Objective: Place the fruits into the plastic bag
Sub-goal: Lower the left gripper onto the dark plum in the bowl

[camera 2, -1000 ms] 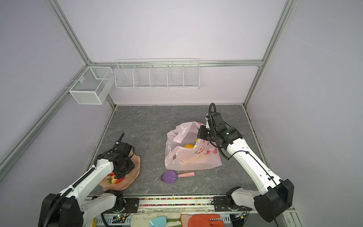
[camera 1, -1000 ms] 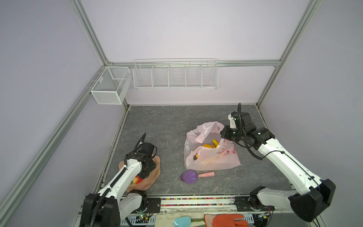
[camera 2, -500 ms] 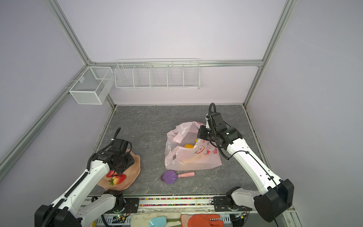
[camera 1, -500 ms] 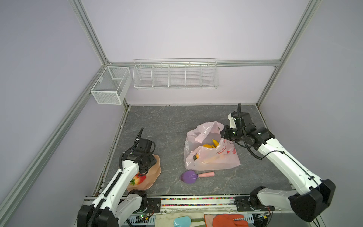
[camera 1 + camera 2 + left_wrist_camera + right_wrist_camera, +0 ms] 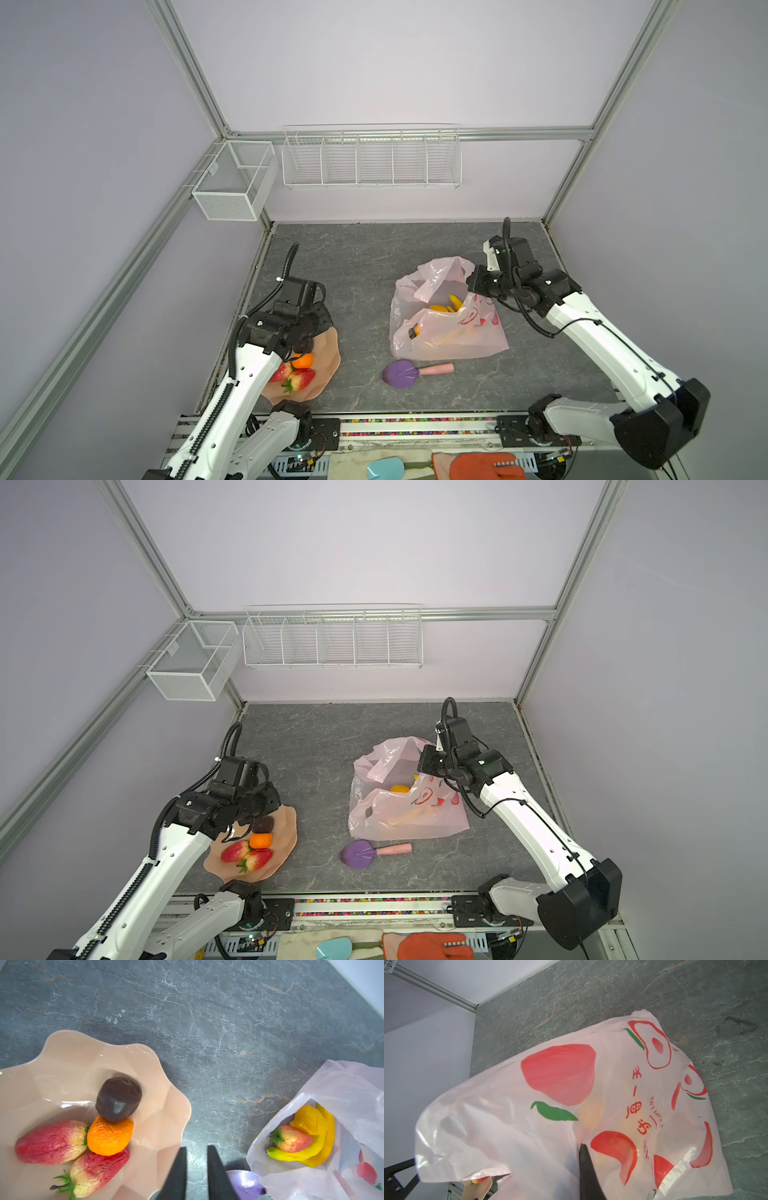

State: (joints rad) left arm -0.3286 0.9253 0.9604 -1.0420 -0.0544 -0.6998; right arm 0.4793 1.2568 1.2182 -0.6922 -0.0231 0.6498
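While the right claw (image 5: 473,286) is clenched on the bag (image 5: 453,336) at its rim, lifting the mouth open, the left claw (image 5: 197,1148) hangs over the bowl (image 5: 62,1076) edge, jaws slightly apart and empty. In the bag lie bananas (image 5: 311,1147) and a strawberry (image 5: 293,1140); a dark ball (image 5: 118,1102), an orange fruit (image 5: 110,1136) and two strawberries (image 5: 52,1142) sit in the bowl.

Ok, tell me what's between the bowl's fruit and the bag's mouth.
Nothing visible: bare table separates the bowl from the plastic bag, whose rim the right gripper grips. The purple scoop lies nearer the front, off that line.
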